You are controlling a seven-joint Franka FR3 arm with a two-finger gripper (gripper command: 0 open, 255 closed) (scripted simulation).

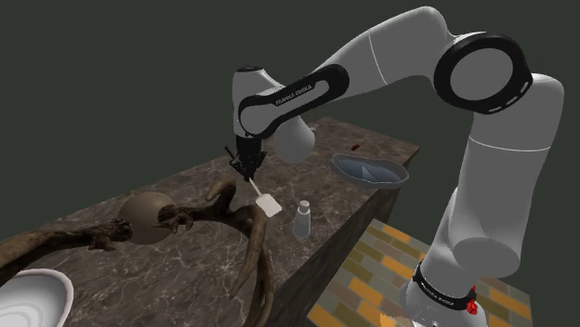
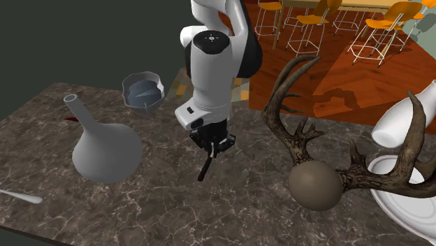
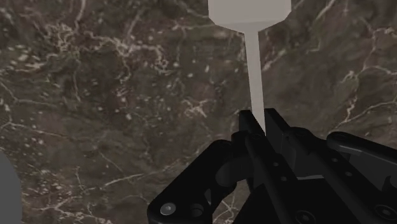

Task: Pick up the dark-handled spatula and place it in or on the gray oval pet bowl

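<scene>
My fingers (image 3: pixel 283 137) were pinched on the spatula (image 3: pixel 256 76), pale blade out front, and I judged it clear of the surface (image 1: pixel 186 269). Grasp done. The bowl (image 1: pixel 370 179) sat well apart, near the surface's far corner. Carry and drop were left.

Tabletop (image 3: pixel 95 95) beneath my gripper (image 3: pixel 259 122): dark brown stone, marble-like, white-veined, smooth. Gripper: black, matt, with a faint sheen along its edges. Spatula (image 3: pixel 256 70) clasped in it: shaft and blade pale grey, plain, matt; material cannot be told. Antlers (image 2: pixel 299 143) beside my gripper: brown, rough, ridged. Flask (image 2: pixel 105 155) on its other side: grey, smooth, matt. Pet bowl (image 2: pixel 128 91): grey, smooth, slight gloss.
</scene>
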